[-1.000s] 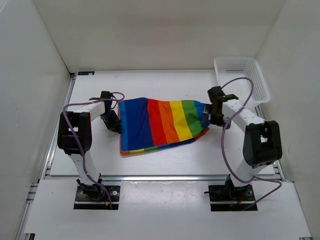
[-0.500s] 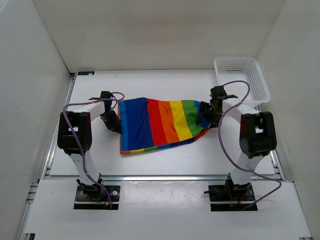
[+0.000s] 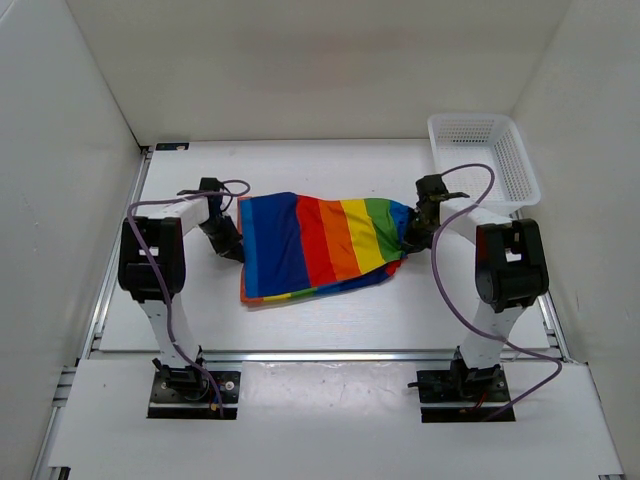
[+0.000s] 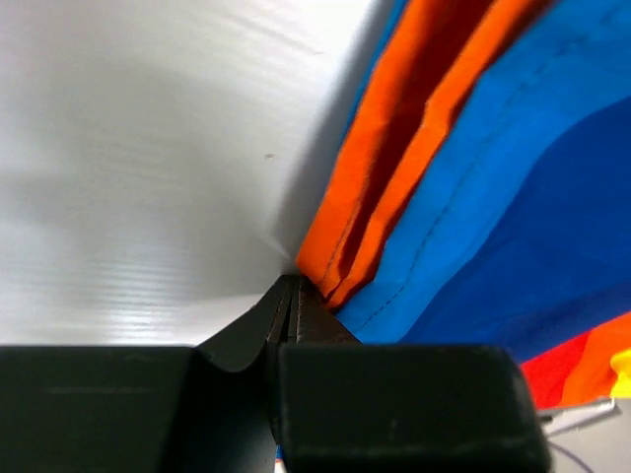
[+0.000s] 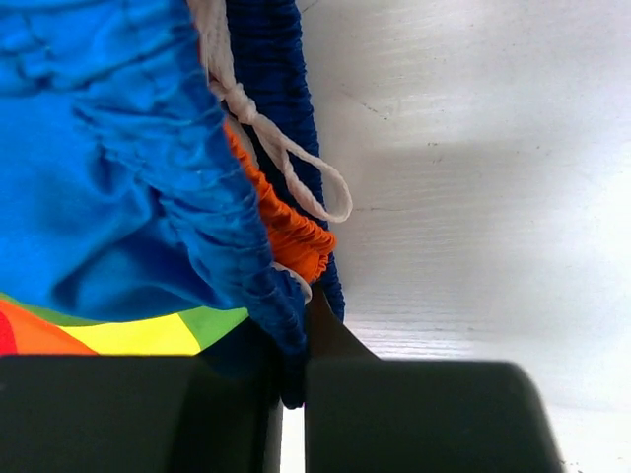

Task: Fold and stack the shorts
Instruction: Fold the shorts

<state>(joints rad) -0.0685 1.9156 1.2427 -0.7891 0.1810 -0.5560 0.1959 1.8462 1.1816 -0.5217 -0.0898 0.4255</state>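
Start at the left. Your left gripper (image 3: 232,247) is closed on the shorts (image 3: 320,245), at about the middle of the left edge. The left wrist view shows its fingers pinched together with the orange and blue hem (image 4: 365,227) running right up into their tips.

The shorts lie on the tabletop (image 3: 330,325), spread between the two arms. Their long axis runs left to right, along the line that joins the grippers, and the stripes cross it from far to near. The near edge trails towards the arm bases. You cannot tell from above whether the far edge is lifted clear of the surface.

On the right, your right gripper (image 3: 410,235) is clamped on the gathered blue waistband (image 5: 197,177). The white drawstring (image 5: 286,158) hangs loose just beyond the fingers. The white mesh basket (image 3: 515,165) sits well apart at the far right corner.

So the cloth runs inward from each gripper, right of the left one and left of the right one. Neither arm is nearer, because each holds an end. Judging from this, a fold across the long axis means carrying one held end over to the other, and the slack near edge is what may drag or bunch.
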